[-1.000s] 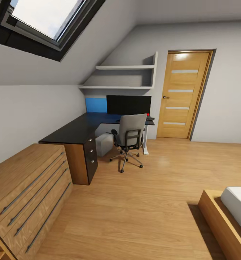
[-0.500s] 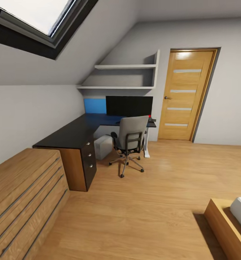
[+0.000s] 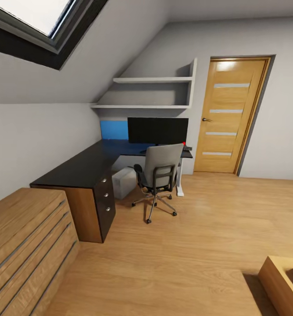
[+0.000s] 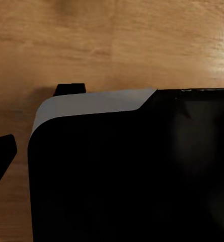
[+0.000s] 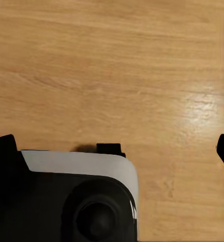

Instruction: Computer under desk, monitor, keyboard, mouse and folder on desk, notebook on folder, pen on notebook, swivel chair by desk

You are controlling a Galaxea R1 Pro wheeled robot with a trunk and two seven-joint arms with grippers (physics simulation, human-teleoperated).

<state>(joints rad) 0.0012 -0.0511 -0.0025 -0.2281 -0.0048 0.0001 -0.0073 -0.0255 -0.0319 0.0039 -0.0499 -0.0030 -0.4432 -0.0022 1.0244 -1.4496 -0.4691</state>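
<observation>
Desk (image 3: 83,164) work has not visibly begun: the L-shaped black surface sits in the far corner under the sloped ceiling and the wall shelves (image 3: 153,81), and the robot stands well apart from it on the wooden floor (image 3: 194,245). On the surface the monitor (image 3: 158,130) stands upright against the back wall, a red dot at its lower corner, so that part looks settled. Beneath the surface a pale boxy shape, probably the computer (image 3: 123,182), sits beside the dark drawer unit (image 3: 105,204), which would satisfy that requirement too. The swivel chair (image 3: 159,173) is drawn up close to the surface with its back to the camera, hiding its seat, so whether the folder lies there cannot be told. Something small and dark sits at the surface's end just past the monitor, too small to identify; keyboard, mouse, notebook and pen cannot be made out from here. A light wooden dresser (image 3: 28,245) stands nearer, a door (image 3: 232,114) lies beyond. Both wrist cameras look down at floorboards past dark parts of the robot; whether either pair of jaws is spread or pressed together cannot be told.
</observation>
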